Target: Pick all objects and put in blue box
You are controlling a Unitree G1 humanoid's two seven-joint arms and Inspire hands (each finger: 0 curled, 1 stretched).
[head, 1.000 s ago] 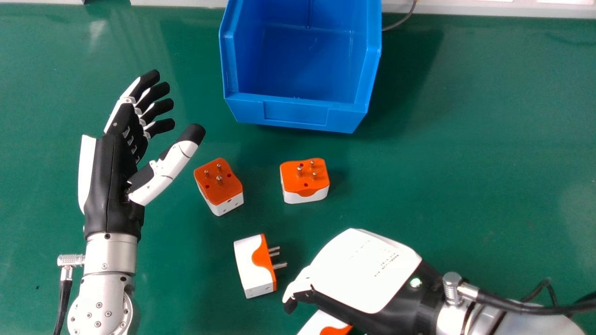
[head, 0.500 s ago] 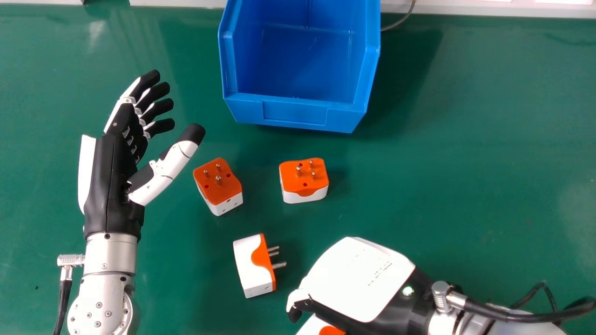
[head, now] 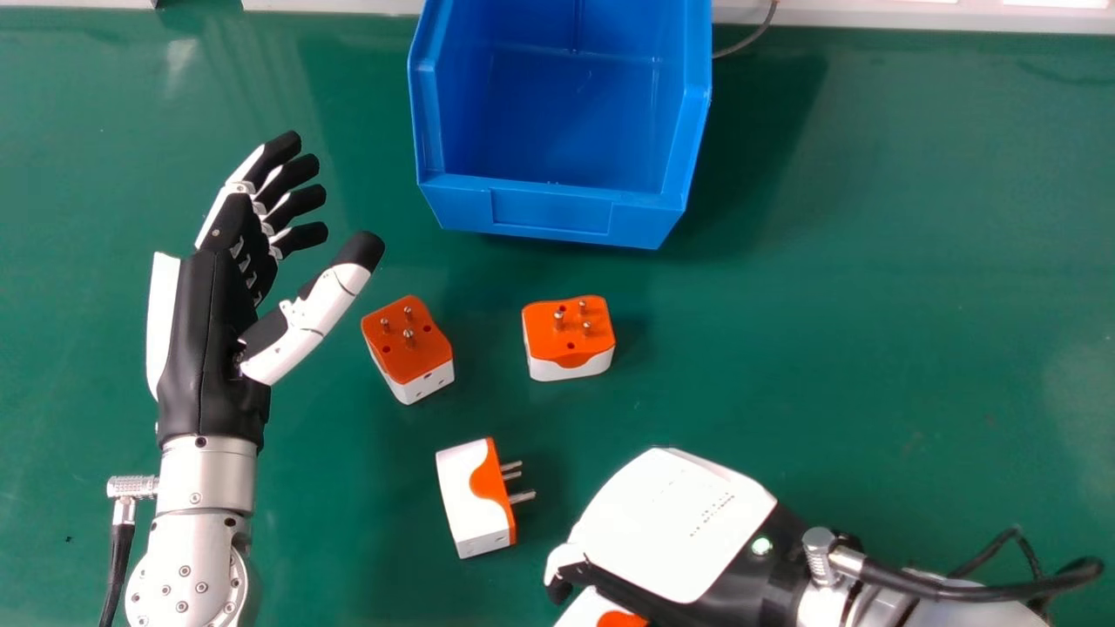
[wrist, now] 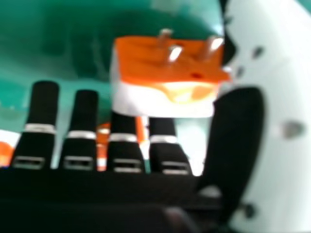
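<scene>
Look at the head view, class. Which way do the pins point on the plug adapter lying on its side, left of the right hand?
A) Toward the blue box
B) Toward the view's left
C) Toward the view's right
C: the metal pins stick out from the right side of the adapter.

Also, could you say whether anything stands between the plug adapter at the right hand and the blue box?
Yes: on the table, another upright plug adapter stands roughly in line between the one at the right hand and the blue box, nearer the box.
</scene>
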